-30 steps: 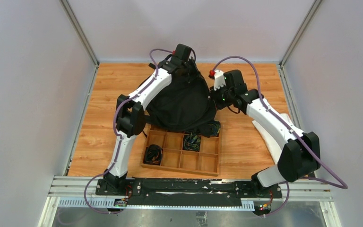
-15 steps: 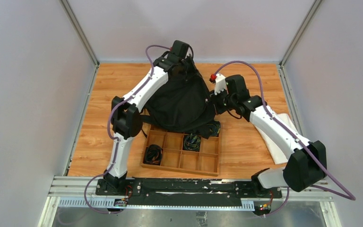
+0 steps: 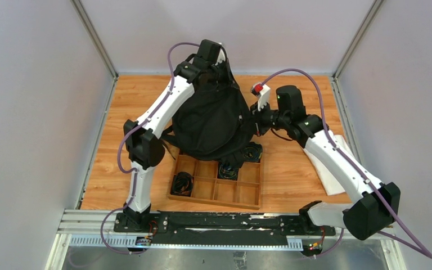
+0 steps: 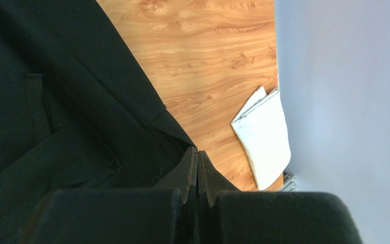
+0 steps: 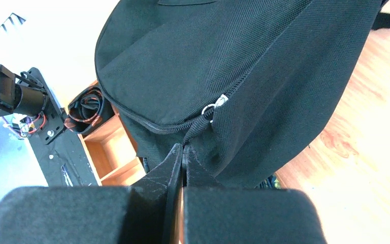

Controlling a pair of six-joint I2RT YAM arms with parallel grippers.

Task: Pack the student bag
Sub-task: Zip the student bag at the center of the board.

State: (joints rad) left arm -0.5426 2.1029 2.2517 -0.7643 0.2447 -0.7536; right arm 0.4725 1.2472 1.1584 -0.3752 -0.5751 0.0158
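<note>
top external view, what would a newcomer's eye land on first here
The big black student bag mid-table, pinched between the left gripper at its far top and the right gripper on its right side by the zipper. Next come the wooden tray just in front of it, with coiled cables in some compartments, and a folded white cloth at the table's right edge.

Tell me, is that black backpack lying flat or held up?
Held up. The left gripper pinches the student bag at its top; the right gripper pinches it beside the zipper pull.
</note>
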